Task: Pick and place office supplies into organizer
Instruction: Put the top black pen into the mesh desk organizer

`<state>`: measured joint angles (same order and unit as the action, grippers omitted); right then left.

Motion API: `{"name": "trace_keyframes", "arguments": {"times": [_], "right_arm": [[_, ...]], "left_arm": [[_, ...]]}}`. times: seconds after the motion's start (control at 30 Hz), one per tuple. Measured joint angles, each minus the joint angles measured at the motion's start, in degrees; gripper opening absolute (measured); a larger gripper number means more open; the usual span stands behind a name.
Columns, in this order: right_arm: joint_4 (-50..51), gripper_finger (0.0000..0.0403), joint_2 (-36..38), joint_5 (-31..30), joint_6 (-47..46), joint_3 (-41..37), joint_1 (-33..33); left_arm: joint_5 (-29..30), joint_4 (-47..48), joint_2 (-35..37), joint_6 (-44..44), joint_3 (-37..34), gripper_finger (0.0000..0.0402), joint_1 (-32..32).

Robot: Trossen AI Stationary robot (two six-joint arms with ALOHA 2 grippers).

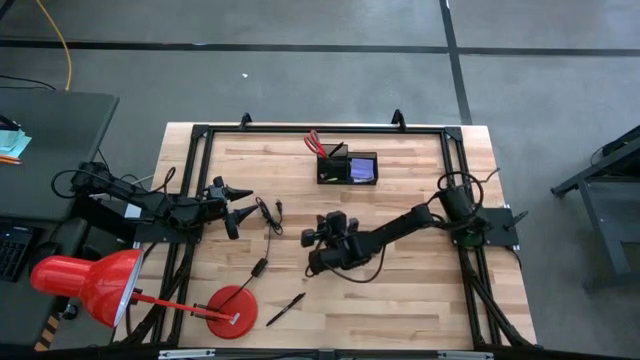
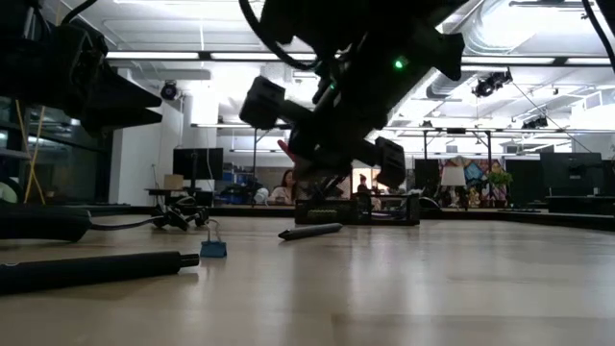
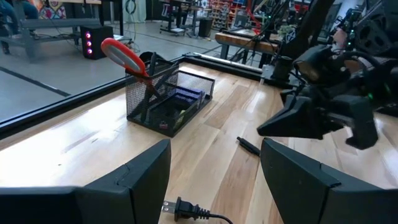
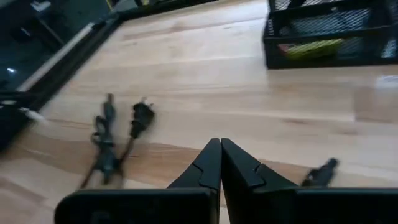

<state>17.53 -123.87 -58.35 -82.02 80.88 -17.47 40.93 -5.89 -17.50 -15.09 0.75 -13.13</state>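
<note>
The right gripper [image 1: 318, 262] hung over the table's middle, fingers pressed together on nothing, while the left gripper [image 1: 238, 206] waited agape near the left edge. One pen [image 1: 285, 308] lay near the front edge (the organizer [image 1: 348, 167] sat at the rear edge); the jaws would need to spread and straddle its barrel crosswise.

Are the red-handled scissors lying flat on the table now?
No, the red-handled scissors stand upright in the cup section of the black mesh organizer, handles up.
</note>
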Motion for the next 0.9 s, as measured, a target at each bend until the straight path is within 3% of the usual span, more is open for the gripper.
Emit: {"name": "trace_keyframes", "arguments": {"times": [0.23,0.37,0.63,0.73,0.9], "right_arm": [[-2.31,0.0,-0.58,-2.41,0.98,0.02,0.15],[-7.37,0.0,-2.64,-8.63,0.35,0.0,-0.67],[-7.06,0.0,-3.65,-12.61,-6.74,0.04,-2.86],[-1.61,0.0,-3.65,-10.85,-11.61,1.44,-2.61],[16.65,0.0,-5.17,-3.91,-21.11,8.21,-0.88]], "left_arm": [[0.0,-0.02,0.0,0.0,0.0,0.0232,0.01],[0.0,-0.01,0.0,0.0,0.01,0.0232,0.0],[0.0,0.0,0.0,0.0,0.0,0.0232,0.0],[0.0,0.0,0.0,0.0,0.0,0.0232,0.01],[0.01,-0.01,0.0,0.0,0.01,0.0232,0.01]]}}
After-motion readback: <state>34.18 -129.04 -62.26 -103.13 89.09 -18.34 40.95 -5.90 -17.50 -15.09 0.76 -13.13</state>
